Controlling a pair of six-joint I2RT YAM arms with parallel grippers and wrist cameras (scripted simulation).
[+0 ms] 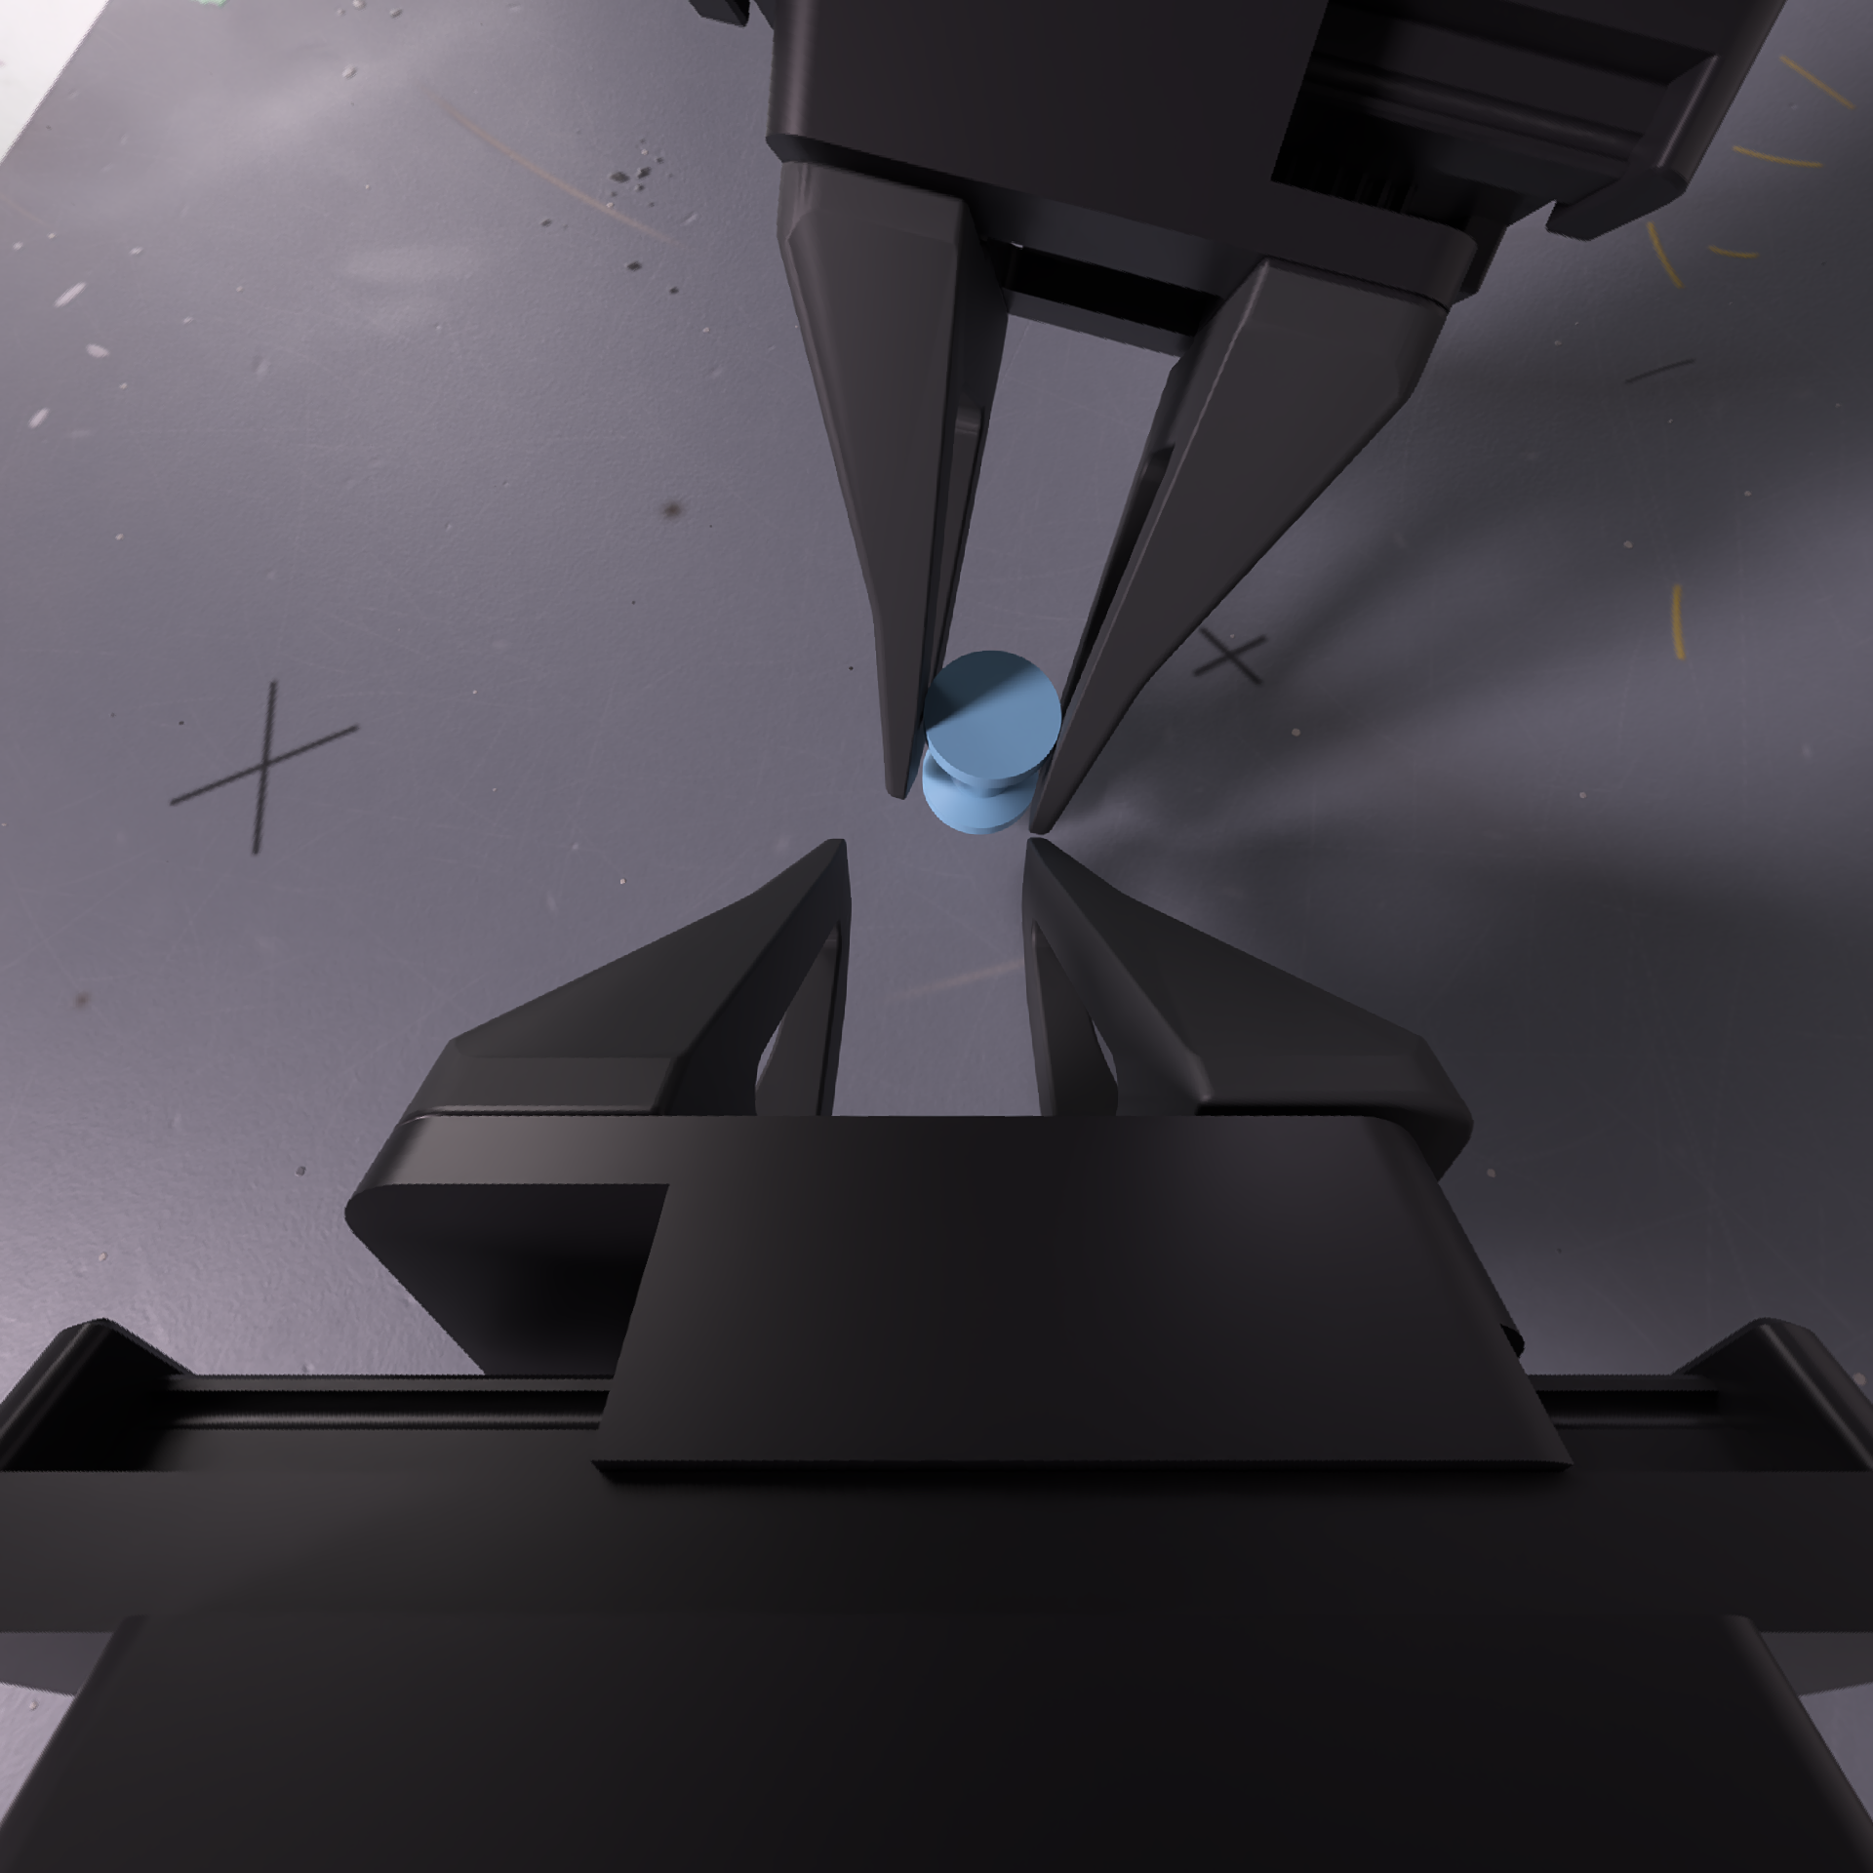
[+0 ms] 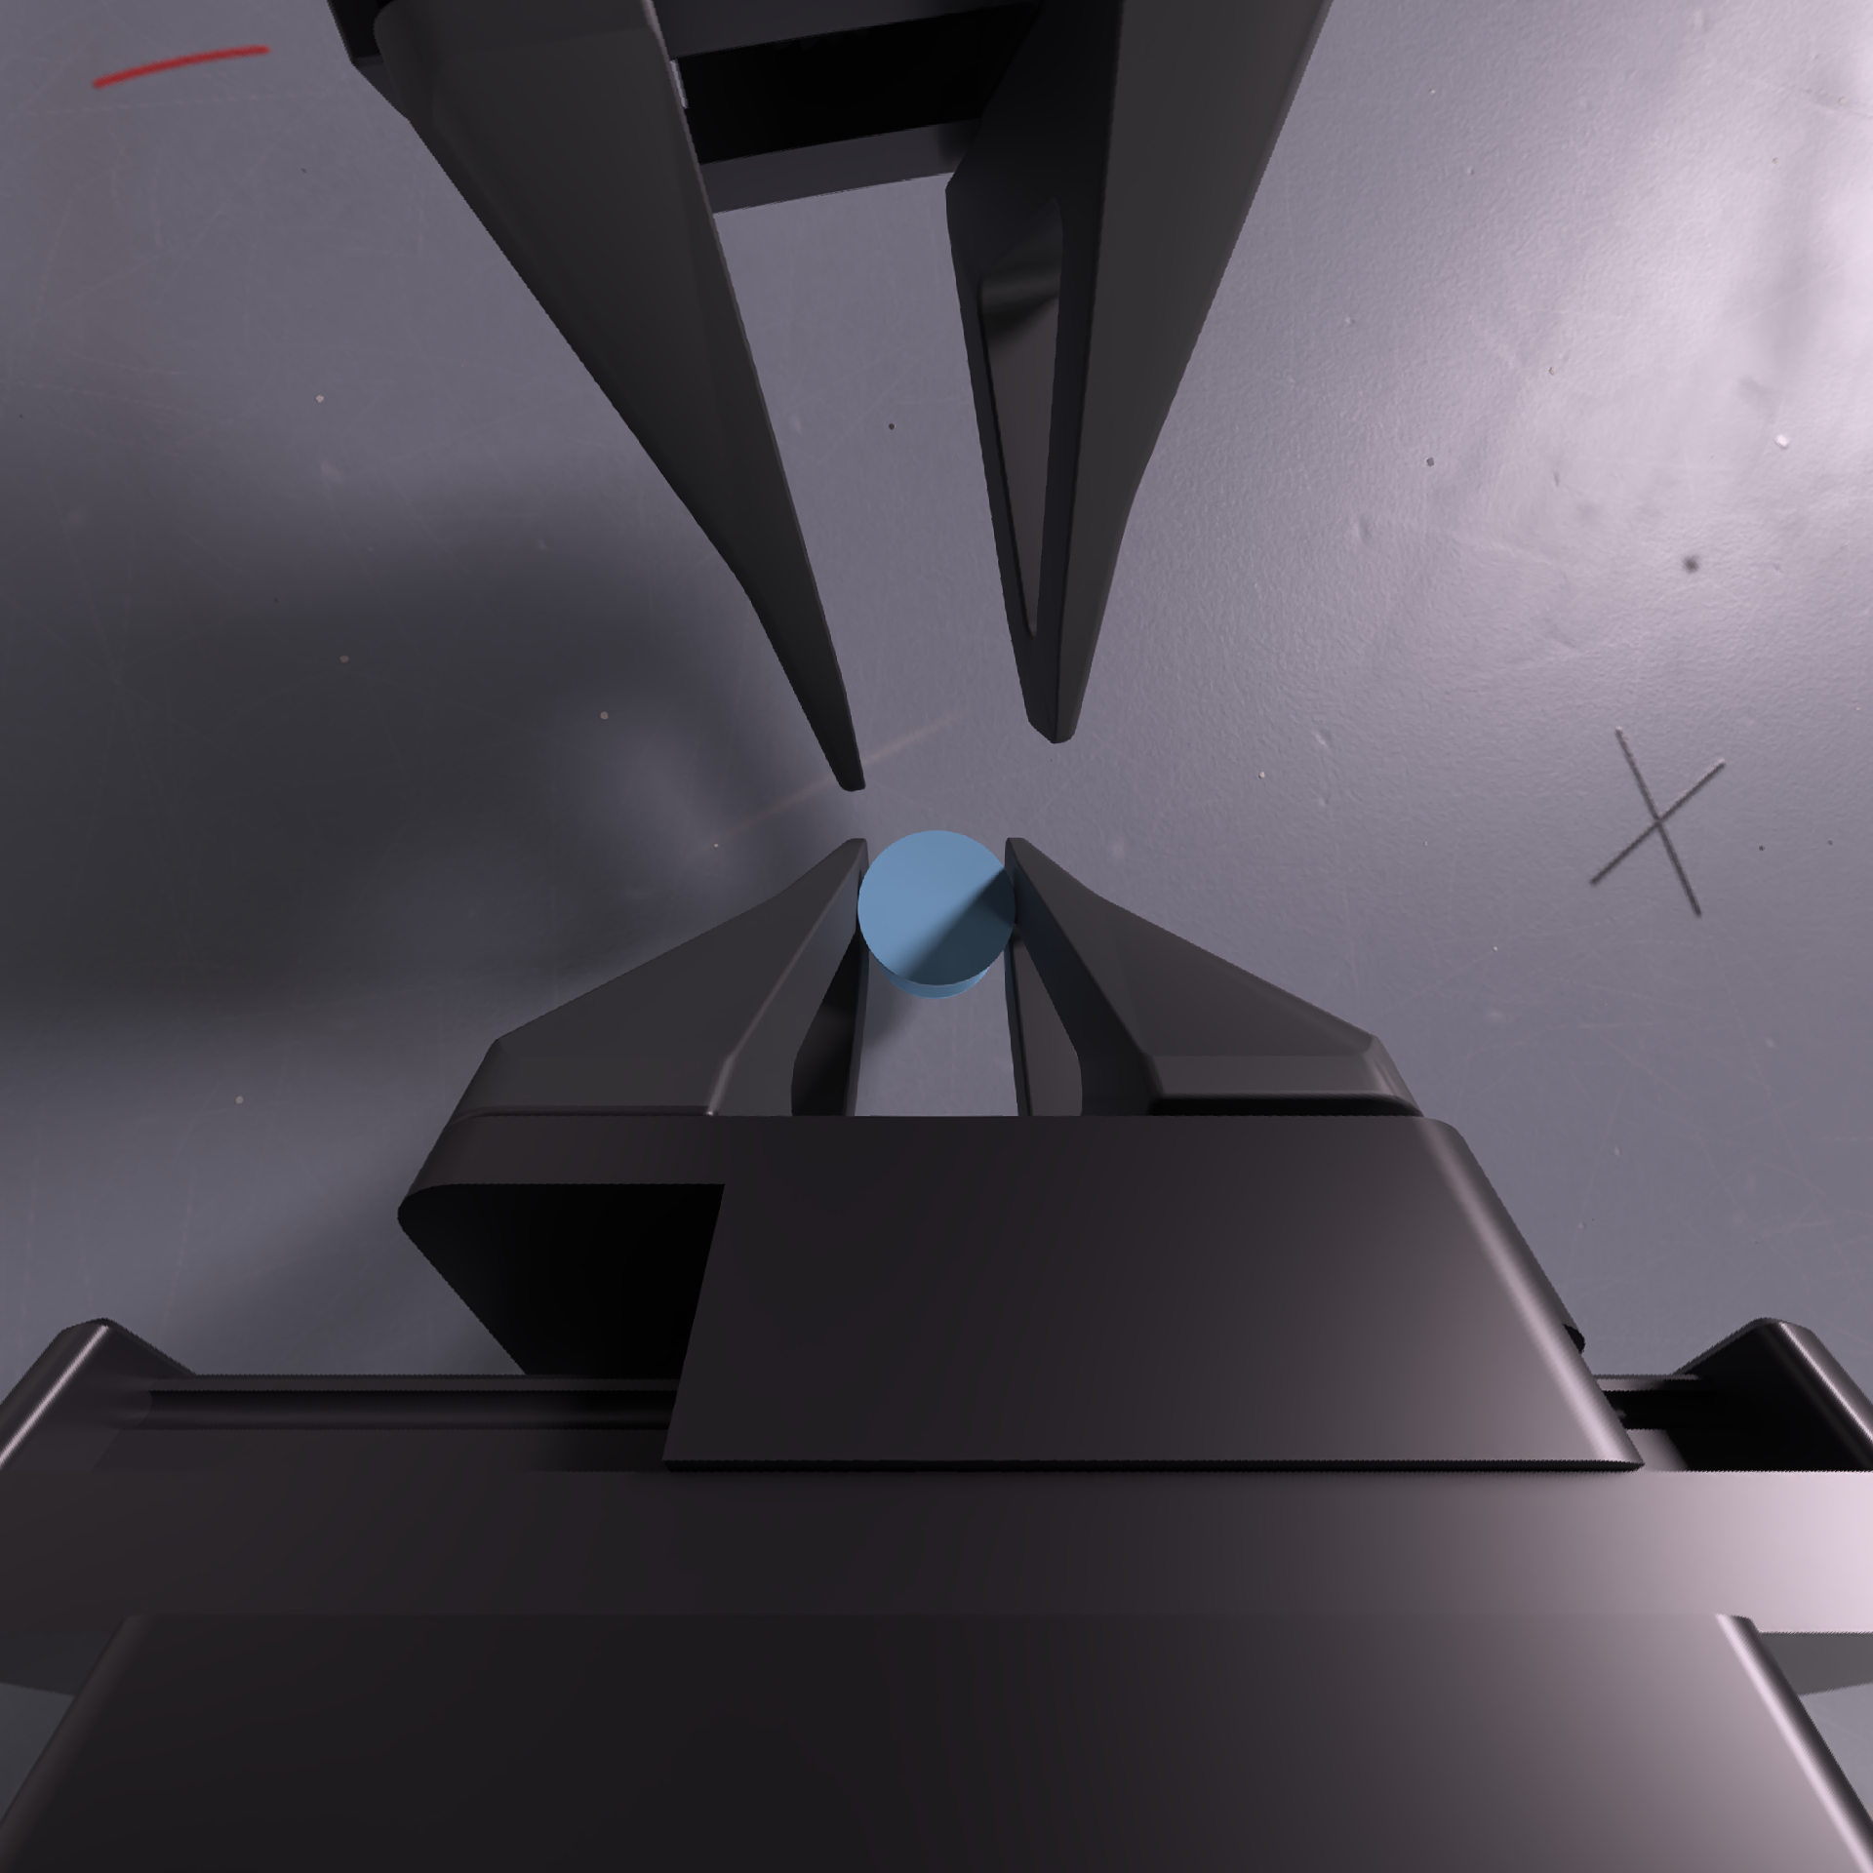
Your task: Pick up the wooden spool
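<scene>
Blue, small and flanged, the wooden spool [image 2: 934, 915] stands upright between the fingers of the black right gripper [image 2: 937, 853], which are closed against its top flange. Whether it is clear of the scuffed grey table [image 2: 1419, 507] cannot be told. Opposite and near, the black left gripper [image 1: 938, 846] holds nothing, its fingers a narrow gap apart. Judgement: the grasp is made; raising the spool remains to be confirmed.
</scene>
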